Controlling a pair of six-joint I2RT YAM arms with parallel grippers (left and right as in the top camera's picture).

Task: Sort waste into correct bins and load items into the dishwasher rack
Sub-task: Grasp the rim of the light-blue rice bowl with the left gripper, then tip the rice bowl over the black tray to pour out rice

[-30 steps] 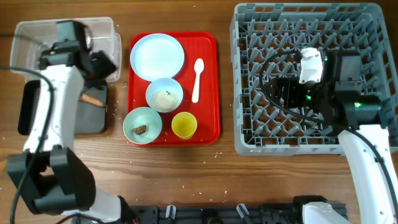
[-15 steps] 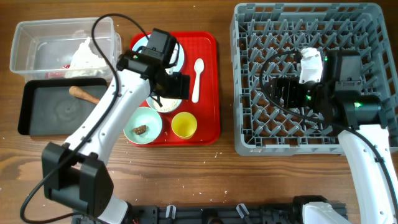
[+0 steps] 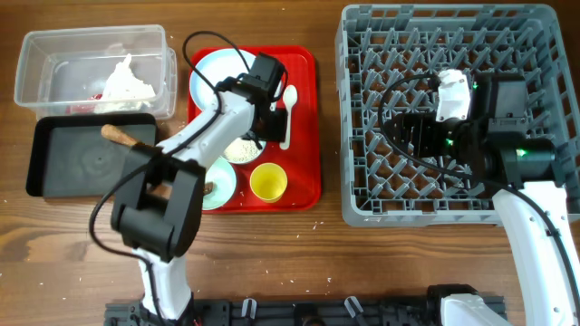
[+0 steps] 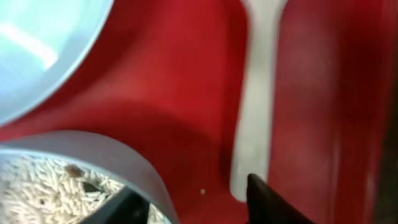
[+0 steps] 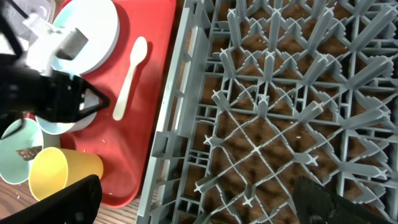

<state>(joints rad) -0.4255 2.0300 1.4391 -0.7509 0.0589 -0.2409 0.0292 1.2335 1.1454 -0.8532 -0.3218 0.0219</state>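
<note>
My left gripper (image 3: 270, 127) (image 4: 193, 186) is low over the red tray, open, its jaws partly narrowed. One finger is inside the small pale blue bowl (image 3: 237, 149) over the rice (image 4: 43, 180); the other stands outside the bowl rim (image 4: 124, 155) by the white spoon's (image 4: 258, 112) handle end. Plate (image 3: 228, 81), mint bowl (image 3: 222, 181) and yellow cup (image 3: 268, 182) also sit there. My right gripper (image 3: 399, 134) (image 5: 199, 205) hangs open and empty above the dishwasher rack (image 3: 453, 36). Crumpled paper (image 3: 122, 80) lies in the clear tub (image 3: 27, 72), a tan-brown stick (image 3: 118, 136) in the black tray (image 3: 86, 167).
The red tray (image 3: 304, 181) lies between the two bins on the left and the rack on the right. A narrow strip of bare wood separates tray and rack. Loose rice grains speckle the table in front.
My left arm swung right from over the bins to the red tray and came down at the small bowl's right rim, its jaws narrowing. The right arm stayed still.
</note>
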